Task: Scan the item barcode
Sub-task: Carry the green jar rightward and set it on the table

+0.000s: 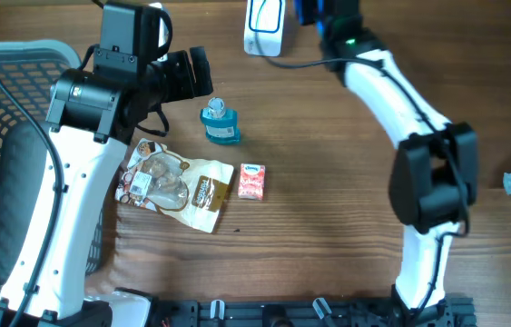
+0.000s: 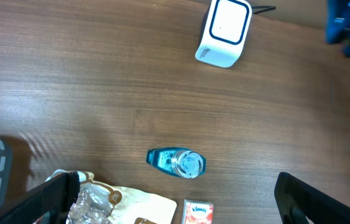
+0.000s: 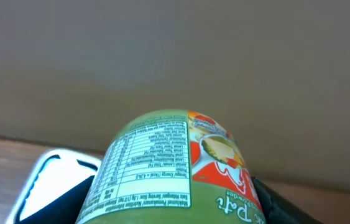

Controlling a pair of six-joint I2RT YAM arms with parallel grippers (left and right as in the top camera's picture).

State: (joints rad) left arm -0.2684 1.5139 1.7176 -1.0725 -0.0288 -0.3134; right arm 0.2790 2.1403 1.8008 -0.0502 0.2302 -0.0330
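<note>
Although only its labelled side shows, the green container (image 3: 168, 168) fills the lower centre of the right wrist view, its nutrition panel facing the camera. It is clamped in the right gripper (image 1: 317, 13), whose jaws stand part-way apart around it; one dark finger (image 3: 280, 208) shows at lower right. The white scanner (image 3: 47, 183) sits just beside the container at lower left; in the overhead view it stands at top centre of the wooden table (image 1: 328, 227). The left gripper (image 2: 175, 186) hangs fully spread, holding nothing, above a blue bottle (image 2: 178, 163) at mid-frame. Below the bottle lie a snack bag (image 1: 178, 186) and a pink tissue pack (image 1: 251, 180). A grey basket (image 1: 1, 109) occupies the left edge.
</note>
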